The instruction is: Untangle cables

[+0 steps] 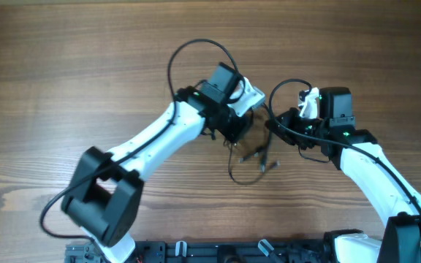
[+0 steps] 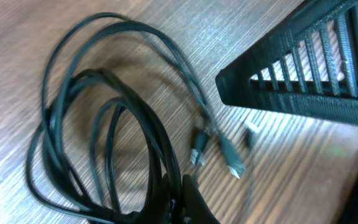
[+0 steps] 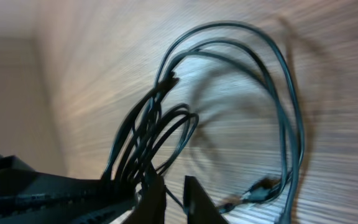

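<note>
— Left fingers [image 2: 194, 202]: pressed together, seemingly pinching a strand of the cables [image 2: 50, 127].
— Right fingers [image 3: 199, 199]?
— Slightly apart. Too blurred to tell whether gripping anything.
— Lie of the cables?
— Partly lifted off the desk [image 2: 17, 31] between both pairs, looping down from the left pinch. Plugs [image 2: 232, 163] loose just beside. Nearer the left.
— Hidden?
— Crossings untraceable; mostly covered in the overhead view.

Black cables [image 2: 156, 140], brown wood-grain table [image 1: 50, 73]
</note>
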`<move>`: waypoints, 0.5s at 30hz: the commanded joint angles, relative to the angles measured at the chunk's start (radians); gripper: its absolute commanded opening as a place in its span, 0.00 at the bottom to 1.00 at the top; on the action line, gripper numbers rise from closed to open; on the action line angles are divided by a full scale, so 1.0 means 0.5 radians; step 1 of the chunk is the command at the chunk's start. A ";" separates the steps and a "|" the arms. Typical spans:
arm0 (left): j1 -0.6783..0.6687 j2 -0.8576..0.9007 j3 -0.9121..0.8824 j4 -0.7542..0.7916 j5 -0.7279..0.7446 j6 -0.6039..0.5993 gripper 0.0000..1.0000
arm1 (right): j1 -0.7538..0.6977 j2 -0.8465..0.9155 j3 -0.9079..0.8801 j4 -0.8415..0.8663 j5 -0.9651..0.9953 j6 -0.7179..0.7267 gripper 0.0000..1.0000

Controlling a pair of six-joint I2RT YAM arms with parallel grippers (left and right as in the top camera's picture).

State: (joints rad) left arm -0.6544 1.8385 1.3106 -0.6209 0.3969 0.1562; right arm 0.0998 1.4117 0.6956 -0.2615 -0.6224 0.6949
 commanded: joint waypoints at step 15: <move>0.218 -0.175 0.027 0.037 -0.049 -0.557 0.77 | -0.096 -0.003 0.005 -0.165 0.198 -0.029 0.68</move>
State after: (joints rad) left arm -0.6041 1.7241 1.3140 -0.6025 0.3847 -0.0242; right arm 0.0383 1.4117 0.6956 -0.3481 -0.5144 0.6724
